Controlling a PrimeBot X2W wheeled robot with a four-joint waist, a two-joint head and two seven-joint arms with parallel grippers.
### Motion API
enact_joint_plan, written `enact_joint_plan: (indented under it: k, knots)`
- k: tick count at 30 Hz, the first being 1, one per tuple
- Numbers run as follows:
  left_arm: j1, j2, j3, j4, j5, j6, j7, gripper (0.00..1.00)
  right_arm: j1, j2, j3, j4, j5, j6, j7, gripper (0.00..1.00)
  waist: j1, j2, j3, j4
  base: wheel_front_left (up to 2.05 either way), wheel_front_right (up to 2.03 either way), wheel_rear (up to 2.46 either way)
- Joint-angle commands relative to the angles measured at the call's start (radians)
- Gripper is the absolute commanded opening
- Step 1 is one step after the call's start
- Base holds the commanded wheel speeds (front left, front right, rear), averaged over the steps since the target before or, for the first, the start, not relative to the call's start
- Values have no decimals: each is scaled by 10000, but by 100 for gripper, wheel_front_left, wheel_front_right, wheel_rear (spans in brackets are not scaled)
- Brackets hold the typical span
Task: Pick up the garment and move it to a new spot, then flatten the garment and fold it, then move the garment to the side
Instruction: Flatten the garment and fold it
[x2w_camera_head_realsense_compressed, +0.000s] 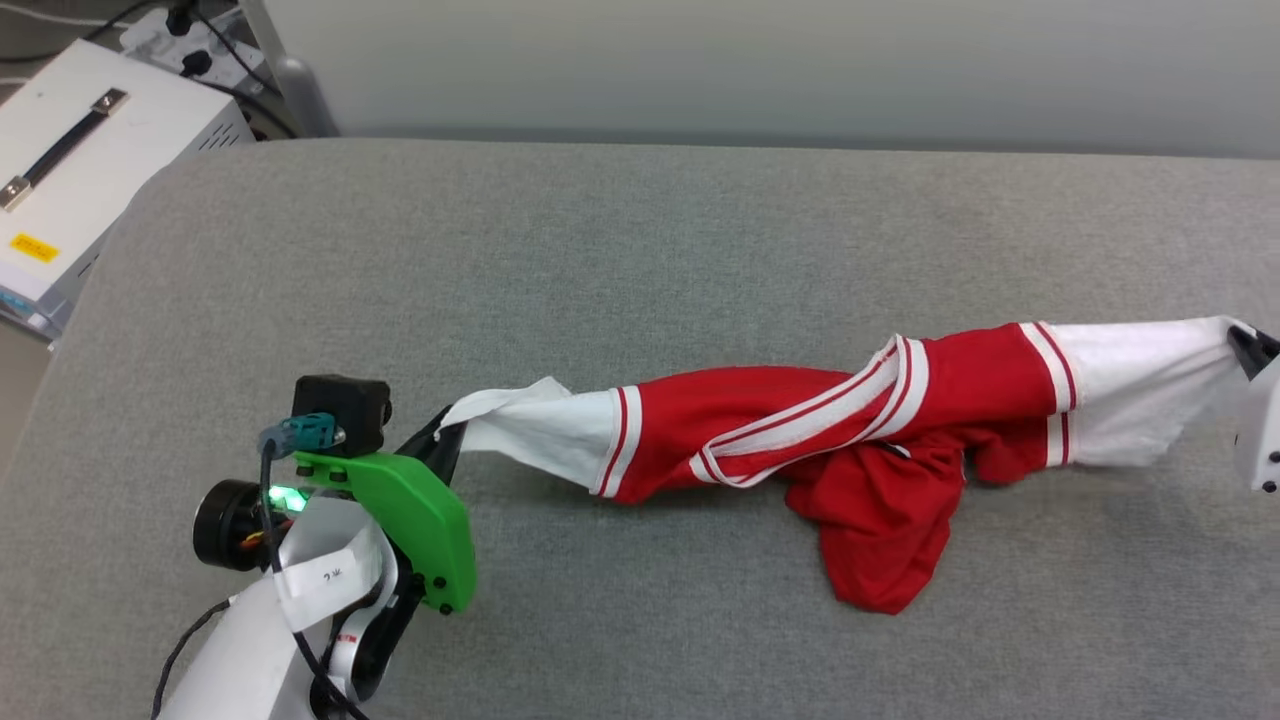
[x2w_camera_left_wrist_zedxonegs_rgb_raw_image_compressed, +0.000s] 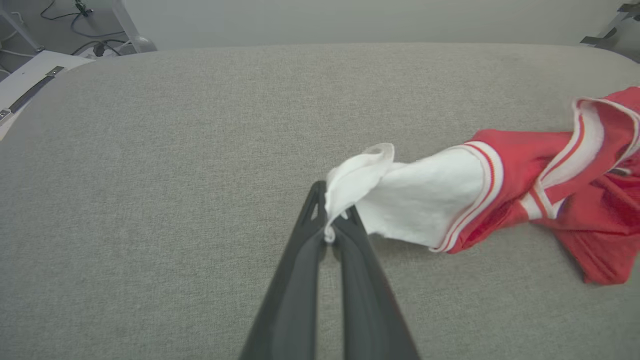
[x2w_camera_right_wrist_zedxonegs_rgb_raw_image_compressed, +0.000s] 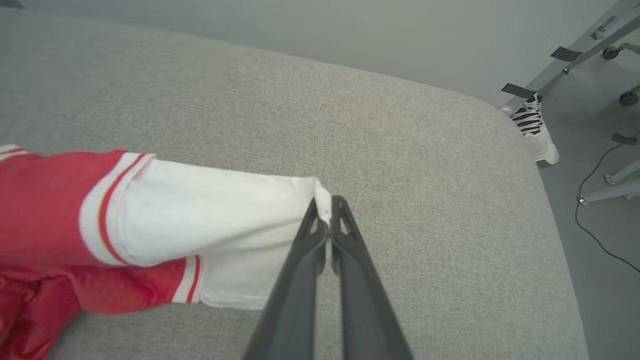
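The twisted shirt (x2w_camera_head_realsense_compressed: 800, 420) is stretched across the frame's middle, its sleeves pinched by the left gripper (x2w_camera_left_wrist_zedxonegs_rgb_raw_image_compressed: 330, 232) and right gripper (x2w_camera_right_wrist_zedxonegs_rgb_raw_image_compressed: 327, 220). A thin edge could be pulled loose if tugged.

A wide grey fabric-covered surface (x2w_camera_head_realsense_compressed: 640, 250) is being crossed from left to right by a twisted red jersey T-shirt with white sleeves (x2w_camera_head_realsense_compressed: 800, 420), which is being stretched between the left gripper (x2w_camera_head_realsense_compressed: 447, 425) and the right gripper (x2w_camera_head_realsense_compressed: 1245, 348). Open room is being left behind it and, more narrowly, in front. A white box with a black strap handle (x2w_camera_head_realsense_compressed: 90, 170) is being shown beside the far left corner.
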Motion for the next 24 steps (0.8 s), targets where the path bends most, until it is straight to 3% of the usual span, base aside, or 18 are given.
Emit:
enact_joint_plan:
  k: [1,15,24]
  knots:
    - [199,88,123,-187,-221,1,-94,0,221,13,-208,-393,116,-11,-169,0,0,113,-507,-339,0,0,0]
    - [-375,1202,1484,-2365,-460,257,111,0,524,36,-1594,-4498,-115,-11,41,0,0,113,-1679,-648,0,0,0]
    - [-1330,1822,2374,-2864,-898,253,519,0,-95,-155,-1707,-5518,-8,-11,518,0,0,113,-1836,-708,0,0,0]
